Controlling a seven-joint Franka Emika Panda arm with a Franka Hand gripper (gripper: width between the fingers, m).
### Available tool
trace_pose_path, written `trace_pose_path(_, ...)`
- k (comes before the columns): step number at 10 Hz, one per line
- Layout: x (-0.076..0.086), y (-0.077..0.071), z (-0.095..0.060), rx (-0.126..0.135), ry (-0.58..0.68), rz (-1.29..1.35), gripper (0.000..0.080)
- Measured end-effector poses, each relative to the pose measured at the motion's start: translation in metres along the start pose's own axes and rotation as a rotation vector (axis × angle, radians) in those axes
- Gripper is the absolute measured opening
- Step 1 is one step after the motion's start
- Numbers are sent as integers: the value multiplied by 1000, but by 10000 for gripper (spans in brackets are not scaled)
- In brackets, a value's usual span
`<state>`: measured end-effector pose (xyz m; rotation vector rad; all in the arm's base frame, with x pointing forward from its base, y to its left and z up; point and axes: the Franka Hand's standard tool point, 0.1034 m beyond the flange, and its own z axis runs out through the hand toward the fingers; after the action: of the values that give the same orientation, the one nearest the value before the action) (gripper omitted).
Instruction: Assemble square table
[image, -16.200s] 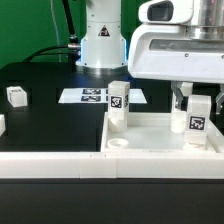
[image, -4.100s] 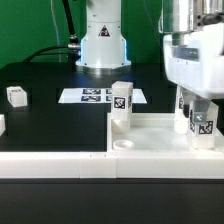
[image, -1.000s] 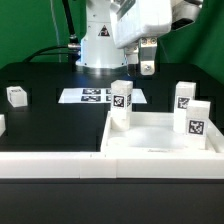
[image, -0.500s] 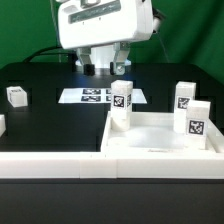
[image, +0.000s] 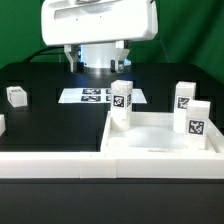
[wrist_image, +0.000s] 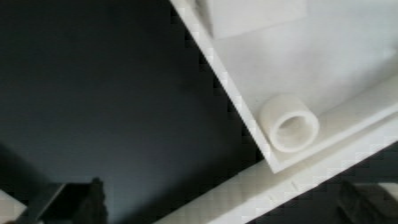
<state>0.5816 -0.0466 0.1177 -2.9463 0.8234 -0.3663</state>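
The square table's white slab lies at the exterior view's right with its rim up. Three tagged legs stand upright in its corners: one at the back left, one at the back right, one at the front right. The front left socket is empty; the wrist view shows it as a round ring in the slab's corner. A loose leg lies on the black table at the left. My gripper hangs high above the table's middle, open and holding nothing; its dark fingertips frame the wrist view.
The marker board lies in front of the robot's base. A long white low wall runs along the front edge, touching the slab; it also shows as a band. Another white part is cut off at the left edge.
The gripper has swung from the upper right toward the exterior view's left, and has opened; it is now empty. The legs still stand in the slab.
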Motion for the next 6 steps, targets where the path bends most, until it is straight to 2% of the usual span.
trace_pose_path(1,-1,8,0,-3,-5,-115,649)
trace_pose_path(4,-3,79,6,-27,-65,-411,649)
trace_pose_path(5,-3,96,13,-41,-78,-465,649)
trace_pose_path(6,-7,104,20,-58,-75,-493,649)
